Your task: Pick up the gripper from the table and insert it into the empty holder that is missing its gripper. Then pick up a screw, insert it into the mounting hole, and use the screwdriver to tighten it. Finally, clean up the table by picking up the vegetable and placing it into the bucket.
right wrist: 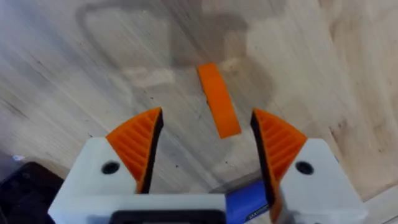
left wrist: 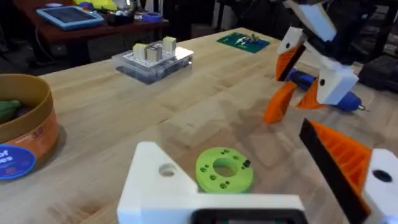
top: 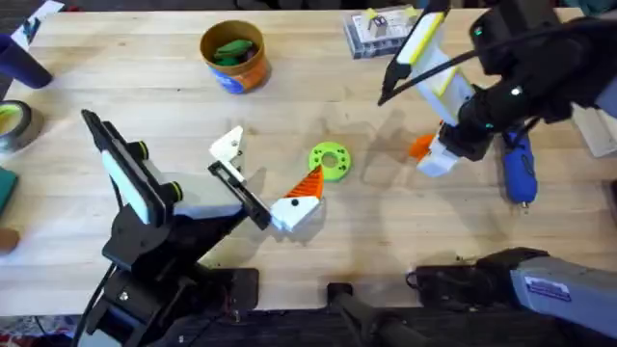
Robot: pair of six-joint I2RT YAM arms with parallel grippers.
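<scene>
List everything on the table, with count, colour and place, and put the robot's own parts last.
bucket: one, orange-yellow with blue label, far left-centre
green item: one, inside the bucket
clear box: one, holding small parts, far edge
green ring: one, table centre
gripper: one, orange finger, lying on the table under the right gripper
screwdriver: one, blue, right side
tape roll: one, grey, left edge
table: one, light wood
holder: one, white, empty, on the left arm
left gripper: one, a single orange striped wedge, open
right gripper: one, white with orange pads, open
</scene>
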